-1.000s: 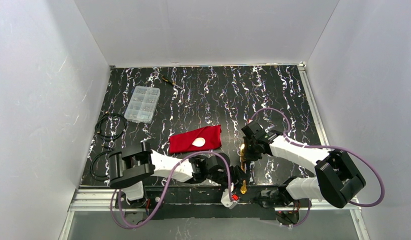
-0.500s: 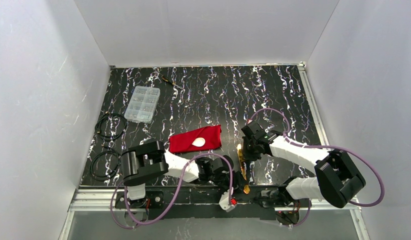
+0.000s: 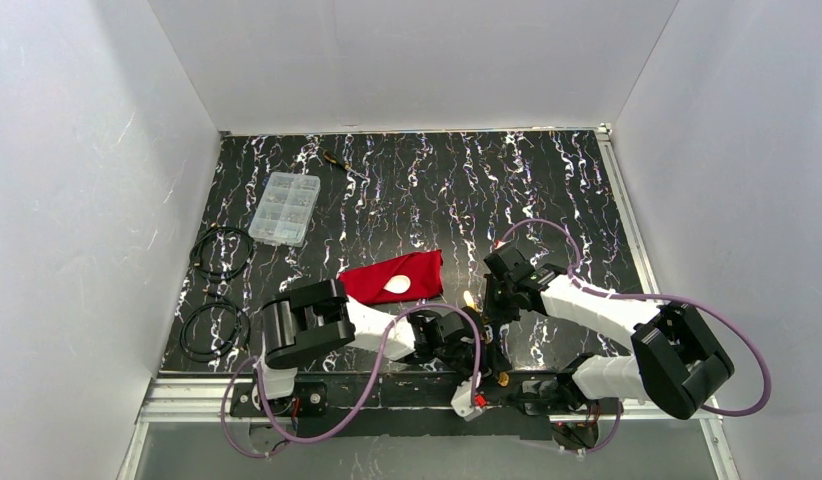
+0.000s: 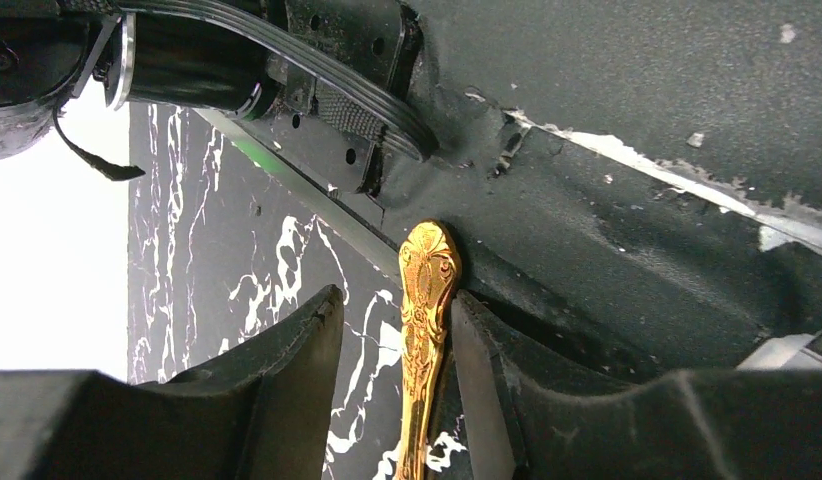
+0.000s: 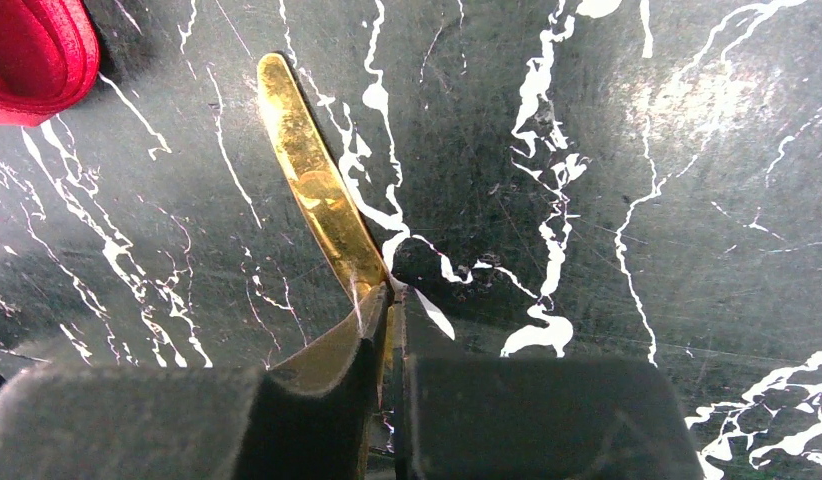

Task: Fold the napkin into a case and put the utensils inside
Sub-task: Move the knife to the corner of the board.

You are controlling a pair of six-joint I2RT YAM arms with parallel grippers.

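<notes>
**Gold utensil in hand, case waiting**

While the napkin (image 3: 372,288) sits folded as the case (image 3: 417,268) at frame centre with the white spoon (image 3: 396,284) on it, the second utensil is the step in hand. Can't tell if the spoon is tucked under a layer.

Top view: gold utensil (image 3: 470,298) slants across the counter (image 3: 547,180), just right of the case and apart from it. Right tool (image 3: 490,300) is at its upper end, left tool (image 3: 479,350) near its lower end.

Left wrist: left tool (image 4: 397,302) stands apart, straddling the ornate handle of the gold utensil (image 4: 428,290). One finger is against it, with a gap on the other side, so no grip.

Right wrist: right tool (image 5: 392,298) is pinched together on the gold utensil (image 5: 312,180). Red cloth shows at upper left of frame.

Next, my read: right tool lifts and carries it frame-left, then slides it in under the case's diagonal edge. Left tool should clear out or steady the cloth.

Versus 1 s ago: the utensil ran straight up-frame and is now slanted, upper end nearer the case. Left arm has swung in toward frame right. Napkin and spoon unmoved.
</notes>
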